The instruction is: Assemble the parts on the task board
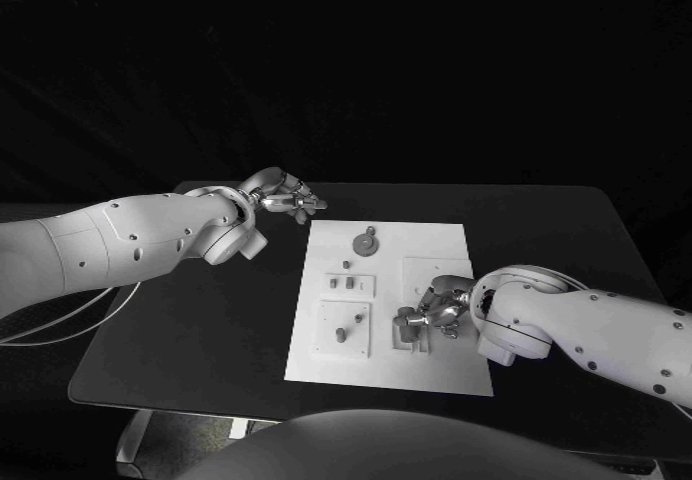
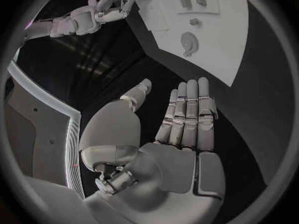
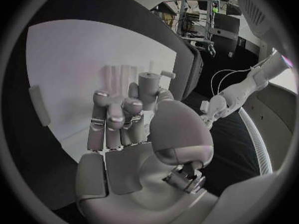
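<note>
Head view, taken from left to right: the left hand (image 1: 283, 196) hovers just off the far left corner of the white rectangular task board (image 1: 440, 375), fingers (image 2: 187, 115) straight and released, holding nothing (probably parked there to leave the board free). The board lies in the middle of the black table (image 1: 188, 340). On it, toward its far end, rests a round grey disc-shaped part (image 1: 366, 243); small grey peg-like parts (image 1: 340, 335) stand in raised white blocks along its left side. The right hand (image 1: 433, 315) is down over the board's near right area, fingers curled around a small grey cylindrical part (image 3: 148, 87), seemingly to seat it.
</note>
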